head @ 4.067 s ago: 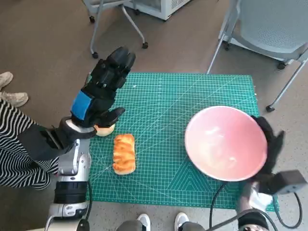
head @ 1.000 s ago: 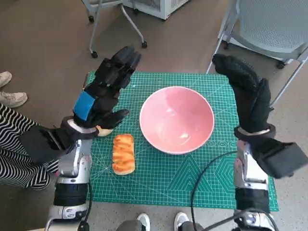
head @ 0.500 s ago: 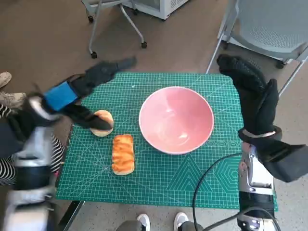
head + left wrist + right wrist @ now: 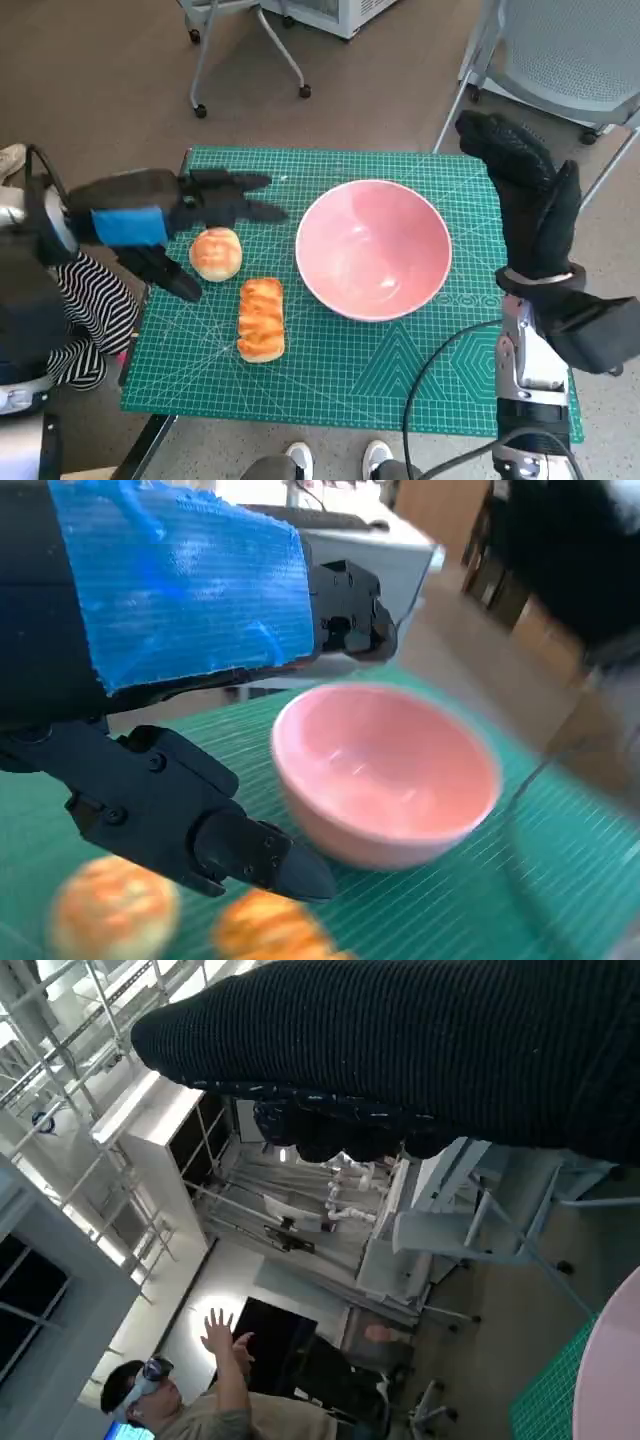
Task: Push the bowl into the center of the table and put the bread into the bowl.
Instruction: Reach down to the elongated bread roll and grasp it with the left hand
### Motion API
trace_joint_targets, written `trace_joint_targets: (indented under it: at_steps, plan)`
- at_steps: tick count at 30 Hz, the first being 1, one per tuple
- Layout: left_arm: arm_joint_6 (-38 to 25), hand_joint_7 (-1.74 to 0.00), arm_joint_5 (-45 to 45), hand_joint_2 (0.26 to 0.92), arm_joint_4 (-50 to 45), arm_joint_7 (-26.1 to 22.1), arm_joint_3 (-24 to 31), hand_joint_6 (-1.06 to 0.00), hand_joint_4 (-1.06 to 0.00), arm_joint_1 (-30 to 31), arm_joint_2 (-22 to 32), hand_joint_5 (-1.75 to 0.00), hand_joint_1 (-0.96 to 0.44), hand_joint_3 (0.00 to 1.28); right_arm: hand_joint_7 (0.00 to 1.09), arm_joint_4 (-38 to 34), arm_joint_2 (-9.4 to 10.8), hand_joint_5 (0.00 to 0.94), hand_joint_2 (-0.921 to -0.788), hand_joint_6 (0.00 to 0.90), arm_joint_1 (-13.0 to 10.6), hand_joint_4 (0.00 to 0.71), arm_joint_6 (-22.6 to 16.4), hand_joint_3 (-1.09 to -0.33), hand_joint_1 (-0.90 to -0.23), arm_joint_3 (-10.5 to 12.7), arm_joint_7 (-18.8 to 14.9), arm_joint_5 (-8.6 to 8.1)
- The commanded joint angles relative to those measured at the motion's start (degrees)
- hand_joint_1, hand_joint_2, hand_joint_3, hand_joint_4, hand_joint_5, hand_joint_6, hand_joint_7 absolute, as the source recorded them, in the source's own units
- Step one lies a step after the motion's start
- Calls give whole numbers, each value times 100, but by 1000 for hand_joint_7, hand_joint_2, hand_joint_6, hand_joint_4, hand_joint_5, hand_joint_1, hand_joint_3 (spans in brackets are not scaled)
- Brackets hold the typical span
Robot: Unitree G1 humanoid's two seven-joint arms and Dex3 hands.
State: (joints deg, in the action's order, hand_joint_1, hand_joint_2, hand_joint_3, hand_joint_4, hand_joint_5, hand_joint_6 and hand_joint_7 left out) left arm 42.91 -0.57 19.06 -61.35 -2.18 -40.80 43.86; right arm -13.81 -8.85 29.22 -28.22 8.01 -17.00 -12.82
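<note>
The pink bowl (image 4: 372, 248) stands empty near the middle of the green mat (image 4: 400, 370); it also shows in the middle of the left wrist view (image 4: 385, 770). A round bun (image 4: 215, 252) and a long golden loaf (image 4: 261, 318) lie to its left, blurred in the left wrist view as bun (image 4: 112, 917) and loaf (image 4: 272, 930). My left hand (image 4: 190, 215) hovers flat over the bun, fingers spread towards the bowl, holding nothing. My right hand (image 4: 525, 195) is raised at the mat's right edge, fingers up, empty.
Wheeled chair legs (image 4: 250, 50) stand beyond the mat's far edge, and a grey chair (image 4: 560, 60) stands at the far right. A person's striped sleeve (image 4: 85, 300) lies by the left edge. A black cable (image 4: 440, 380) crosses the mat's near right part.
The bowl has been pushed from the mat's right side to its middle. My right hand rose off it. My left hand swung down from upright and now lies level over the bun.
</note>
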Motion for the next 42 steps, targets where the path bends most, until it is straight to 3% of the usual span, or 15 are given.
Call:
trace_joint_targets:
  at_steps: [1,11,23,33,42]
  plan:
    - [692,-185,-440,766,221,233,-214,-321,-254,119,155,-9,-321,4,539,-74,-23,7,-921,95,-61,192,85,-724,-704,-2,50,76]
    - [2113,-136,-1083,749,1170,940,-636,-403,-318,155,39,-14,-398,1,537,-57,-25,6,-921,95,-52,193,95,-724,-709,29,33,-9]
    - [3061,-133,-2125,760,2333,2006,-1057,-451,-362,-66,-199,-16,-418,5,540,-61,-50,8,-921,106,-60,201,146,-723,-719,118,-24,-158]
    - [3083,-106,-3644,778,2684,3308,-1260,-468,-361,-223,-180,-5,-445,9,538,97,-59,8,-921,109,-140,204,224,-724,-720,167,-5,-182]
    - [2940,-66,-4384,796,2957,4193,-1738,-443,-350,-281,-232,0,-462,12,536,228,-64,8,-921,110,-230,209,255,-724,-712,220,43,-125]
